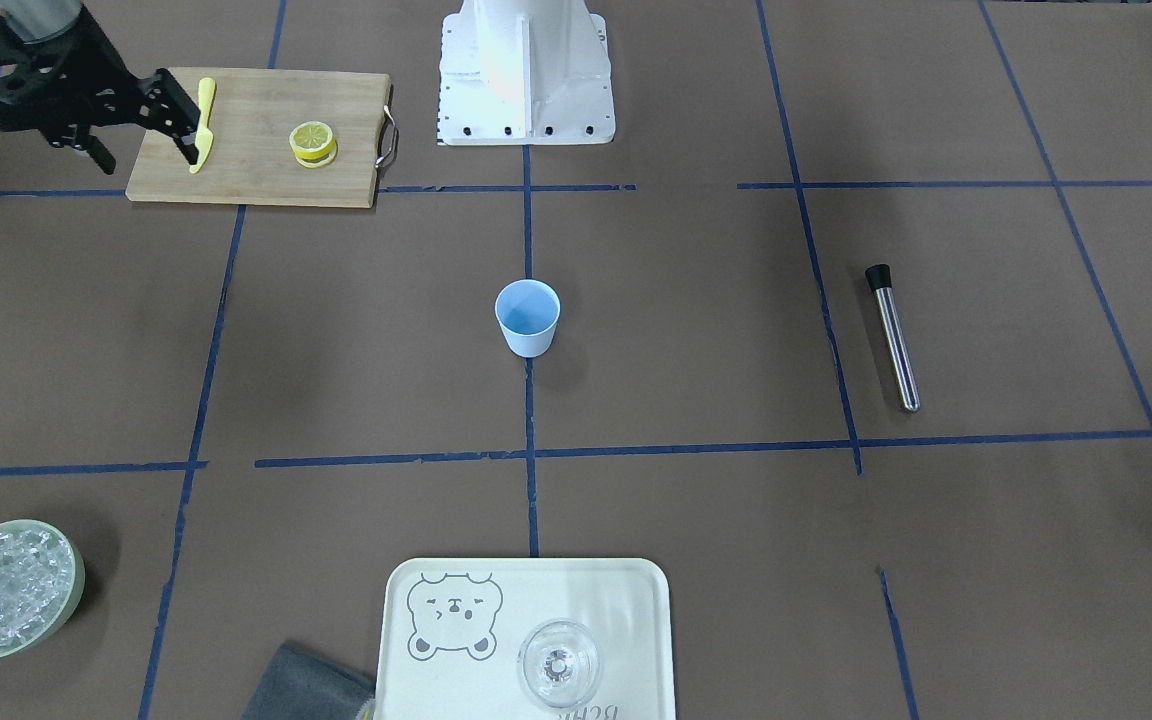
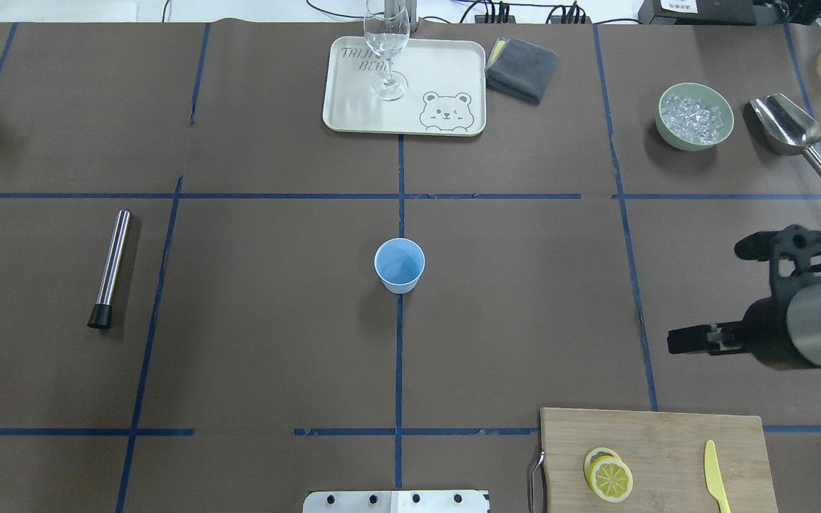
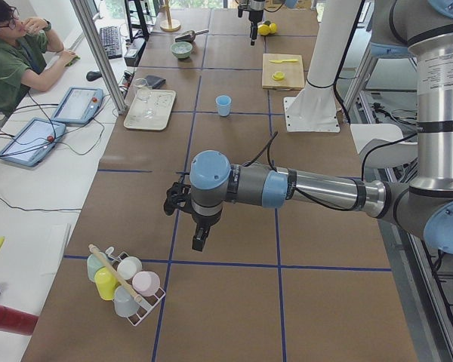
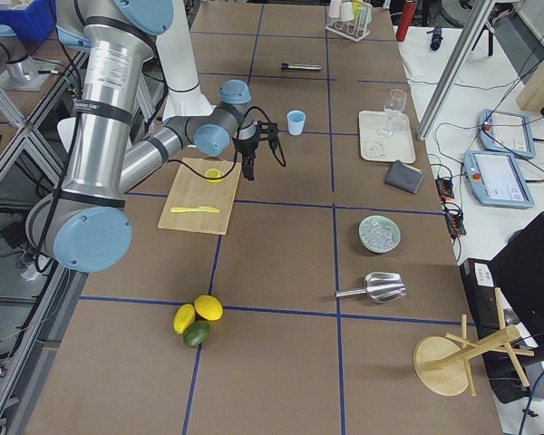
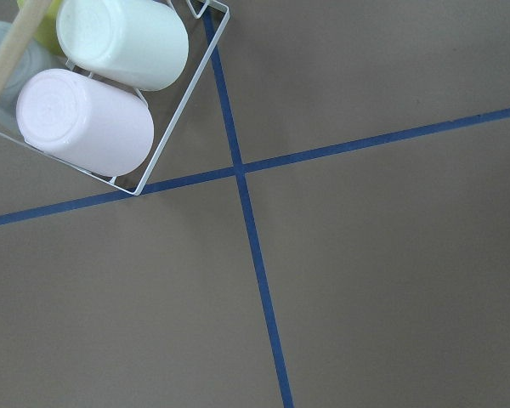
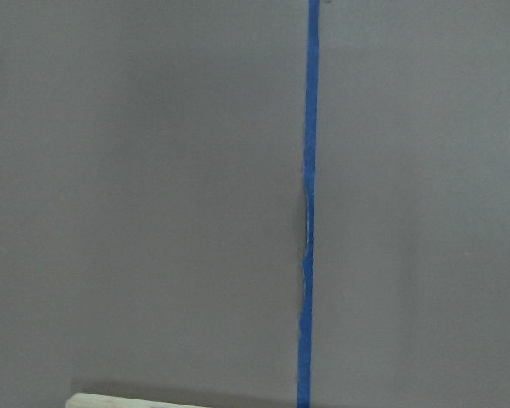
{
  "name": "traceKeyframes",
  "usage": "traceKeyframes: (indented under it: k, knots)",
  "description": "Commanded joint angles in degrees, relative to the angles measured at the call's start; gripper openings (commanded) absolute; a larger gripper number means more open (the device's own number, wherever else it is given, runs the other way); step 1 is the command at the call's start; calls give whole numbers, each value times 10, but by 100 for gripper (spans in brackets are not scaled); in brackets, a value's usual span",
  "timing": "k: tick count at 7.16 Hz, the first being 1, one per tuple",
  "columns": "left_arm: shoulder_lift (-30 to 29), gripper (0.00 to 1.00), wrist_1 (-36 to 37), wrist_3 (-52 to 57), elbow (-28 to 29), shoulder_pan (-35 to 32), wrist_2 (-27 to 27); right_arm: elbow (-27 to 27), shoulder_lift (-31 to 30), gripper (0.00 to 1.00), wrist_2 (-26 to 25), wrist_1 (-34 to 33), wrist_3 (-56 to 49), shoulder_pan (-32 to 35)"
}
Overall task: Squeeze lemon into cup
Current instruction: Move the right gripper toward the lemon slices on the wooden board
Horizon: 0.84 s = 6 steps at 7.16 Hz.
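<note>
Lemon slices [image 1: 313, 141] lie stacked on a wooden cutting board [image 1: 256, 170], also seen from overhead [image 2: 610, 476]. The light-blue cup [image 1: 527, 317] stands upright and empty at the table's middle [image 2: 399, 265]. My right gripper [image 1: 148, 158] hangs above the table beside the board's far edge [image 2: 681, 340], jaws apart and empty, well away from the slices and the cup. My left gripper [image 3: 198, 241] shows only in the exterior left view, above the table near a rack of cups [image 5: 110, 93]; it is open.
A yellow knife [image 1: 203, 125] lies on the board. A steel muddler [image 2: 110, 267] lies on the robot's left. A tray [image 2: 353, 114] holding a clear glass [image 2: 386, 50], a grey cloth [image 2: 521, 68], a bowl of ice [image 2: 694, 116] and a scoop [image 2: 788, 128] are at the far side.
</note>
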Motion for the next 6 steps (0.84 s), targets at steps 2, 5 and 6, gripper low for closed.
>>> traceKeyframes:
  k: [2, 5, 6]
  knots:
    - [-2, 100, 0, 0, -1, 0, 0, 2, 8, 100, -181, 1, 172, -210]
    - [-2, 100, 0, 0, -1, -1, 0, -40, 42, 100, -247, 2, 206, -284]
    - [-2, 100, 0, 0, -2, -1, 0, -60, 53, 100, -254, 2, 205, -289]
